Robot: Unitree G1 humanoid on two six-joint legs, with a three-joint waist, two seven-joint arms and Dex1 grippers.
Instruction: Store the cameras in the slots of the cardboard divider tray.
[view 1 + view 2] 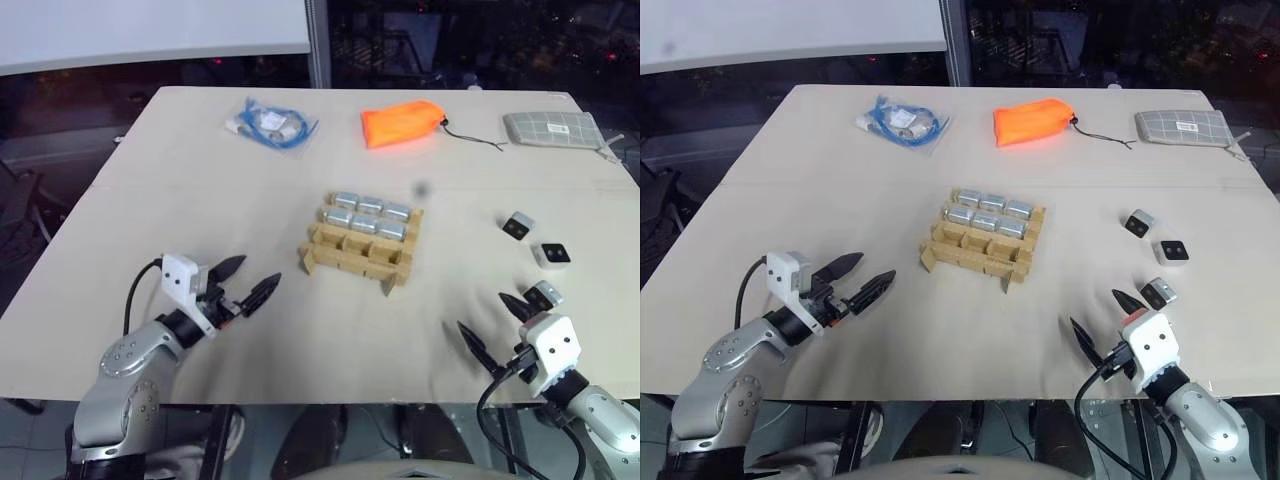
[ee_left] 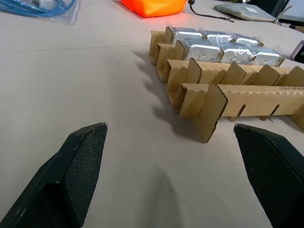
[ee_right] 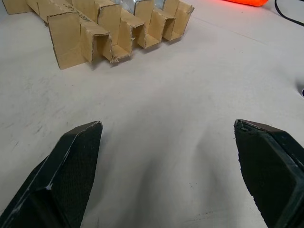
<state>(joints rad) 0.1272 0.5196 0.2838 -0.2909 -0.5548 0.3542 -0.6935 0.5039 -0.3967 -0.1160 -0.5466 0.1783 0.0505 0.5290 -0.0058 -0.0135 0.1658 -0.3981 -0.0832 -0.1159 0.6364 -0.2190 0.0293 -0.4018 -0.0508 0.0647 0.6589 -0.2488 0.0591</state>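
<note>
cardboard divider tray – rows slanting rightward, six cameras seated

There is one cardboard divider tray in the middle of the table, and six cameras are in it: three in the far row and three in the middle row. The three near cells hold nothing. Three more cameras lie loose on the right side: one far, one in between, one near. So nine cameras in total. At the far edge there is one orange pouch, one grey gridded pouch and one bag of blue cable.
</note>
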